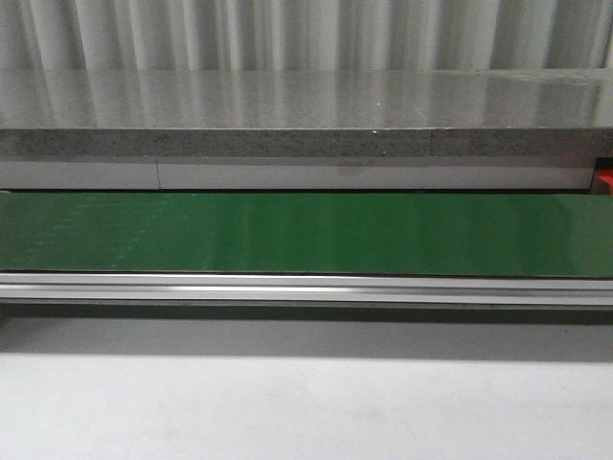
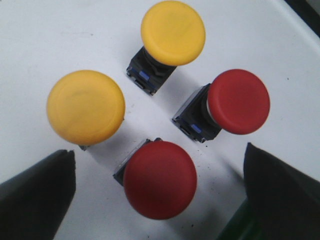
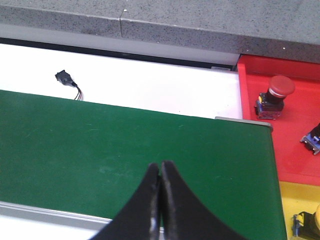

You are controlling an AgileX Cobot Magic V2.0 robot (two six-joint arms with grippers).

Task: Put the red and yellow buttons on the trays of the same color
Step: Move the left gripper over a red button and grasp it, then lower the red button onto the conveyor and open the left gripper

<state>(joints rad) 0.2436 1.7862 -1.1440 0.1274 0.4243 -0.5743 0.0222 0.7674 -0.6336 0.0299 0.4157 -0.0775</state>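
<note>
We see the left gripper spread wide apart, holding nothing, over a white surface with four mushroom-head buttons under it. One red button sits right between the two fingers, closest to the claw, cap up. The left finger and the other finger flank it without touching it. Just past it, a second red button lies tilted, black base showing, nearer one finger. A big yellow button is on the opposite side, just beyond the other finger, close to the near red one. A second yellow button is farthest from the claw, black base toward us. All four are near each other, none clearly touching.

We see the right gripper with tips pressed together, empty, over the green belt. Off to one side of the claw is the red tray with a red button in tray upright on it; another dark part at the frame edge, cannot tell what. Nearer the claw on that side is the yellow tray, with a partly cut-off object at the edge. A small black connector with wires lies on the white strip beyond the belt.

Front view: only belt, aluminium rail, grey ledge; no arms visible.
</note>
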